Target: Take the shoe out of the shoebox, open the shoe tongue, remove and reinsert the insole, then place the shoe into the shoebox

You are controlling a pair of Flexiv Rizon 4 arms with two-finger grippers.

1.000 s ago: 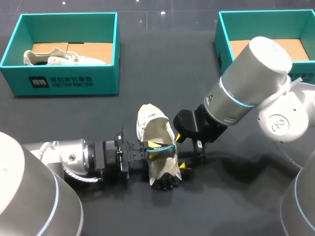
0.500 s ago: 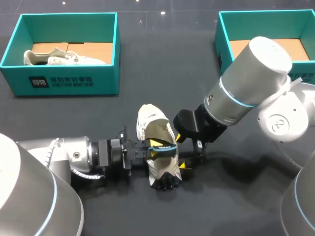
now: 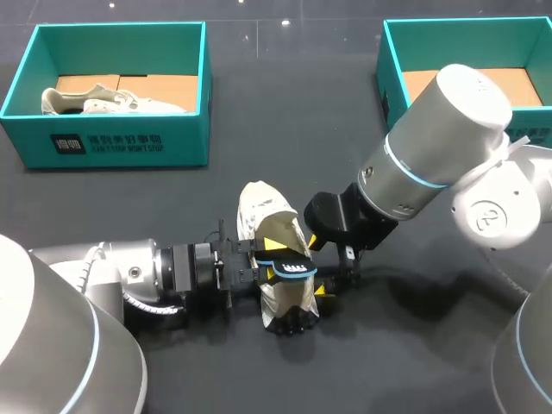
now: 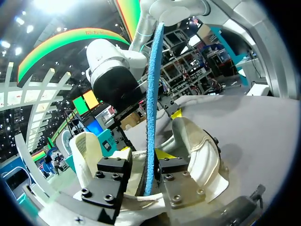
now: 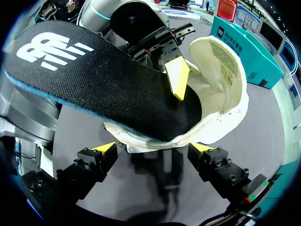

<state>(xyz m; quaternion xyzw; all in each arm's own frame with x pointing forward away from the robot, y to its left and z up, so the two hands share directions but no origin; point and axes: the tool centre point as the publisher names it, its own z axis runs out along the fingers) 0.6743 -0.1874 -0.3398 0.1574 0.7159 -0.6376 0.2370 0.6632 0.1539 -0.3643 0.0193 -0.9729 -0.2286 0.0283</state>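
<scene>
A cream shoe (image 3: 261,214) lies on the dark table, its opening facing my right gripper. A black insole (image 3: 290,262) with a blue edge sticks out of the shoe's heel end. My left gripper (image 3: 269,266) comes in from the left. In the left wrist view the insole (image 4: 150,108) stands edge-on between its fingers, with a gap on one side, so the gripper (image 4: 146,165) is open. The right gripper (image 5: 151,150) is wide open just short of the shoe (image 5: 221,70), under the insole (image 5: 94,80). One yellow fingertip (image 5: 178,77) of the left gripper rests on the insole.
A teal shoebox (image 3: 103,142) with a second cream shoe (image 3: 112,102) stands at the back left. A second teal shoebox (image 3: 392,82) stands at the back right, partly hidden by my right arm (image 3: 431,155).
The left gripper's fingers have parted. The insole has tipped flatter and slid a little farther out toward the right gripper, so its black face shows. The right arm has kept still.
</scene>
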